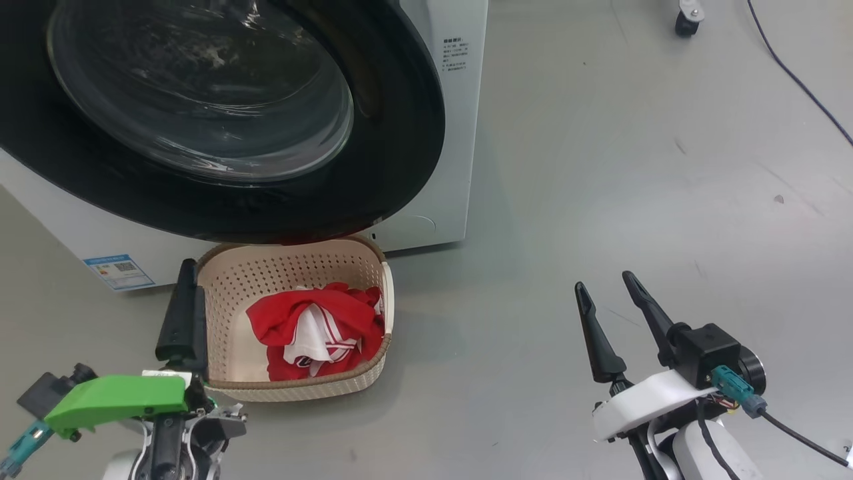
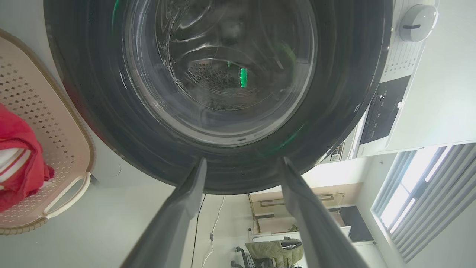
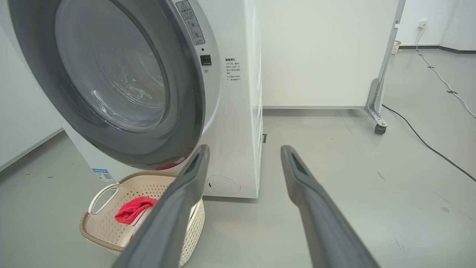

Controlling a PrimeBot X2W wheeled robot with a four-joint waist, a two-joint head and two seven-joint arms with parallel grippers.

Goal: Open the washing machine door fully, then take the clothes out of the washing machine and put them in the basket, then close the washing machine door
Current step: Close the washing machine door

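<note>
**Both grippers empty, clothes in the basket**

Left gripper (image 1: 189, 277), at 8 o'clock in the head view: jaws wide, empty, just beside the basket (image 1: 293, 265). Right gripper (image 1: 604, 281), at 4 o'clock: likewise wide, over floor (image 1: 600, 167). Clothes (image 1: 313, 330) lie in the basket, beneath the washing machine door (image 1: 400, 133), which stands partly open at 11 o'clock.

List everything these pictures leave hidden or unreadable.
The washing machine door: head view, the frame edge cuts off its top and left, and its rim hides the latch.
The drum: left wrist view, glare on the glass blurs what is inside.
Side label: head view, print too small.
The basket: right wrist view, a finger of the right tool covers part of it.
</note>
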